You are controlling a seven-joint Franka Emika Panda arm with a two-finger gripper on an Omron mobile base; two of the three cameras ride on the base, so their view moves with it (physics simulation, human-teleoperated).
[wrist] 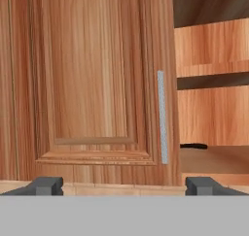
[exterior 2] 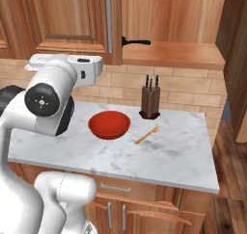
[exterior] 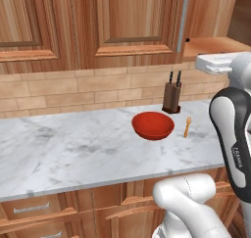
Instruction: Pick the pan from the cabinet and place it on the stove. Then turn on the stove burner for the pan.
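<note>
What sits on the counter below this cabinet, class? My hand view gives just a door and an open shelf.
Observer: A red bowl sits on the marble counter below the cabinet.
Operator: Anything beside it?
Observer: A knife block stands by the wall, to the bowl's right.
Operator: And that black sliver on the shelf?
Observer: The right base view shows a long black handle, likely of the pan, poking past the door's edge.

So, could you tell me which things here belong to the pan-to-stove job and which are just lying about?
For the job:
- cabinet, its door closed beside an open shelf
- pan handle, poking out on that shelf
- gripper, jaws wide, empty

Lying about:
- red bowl
- knife block
- fork
</note>
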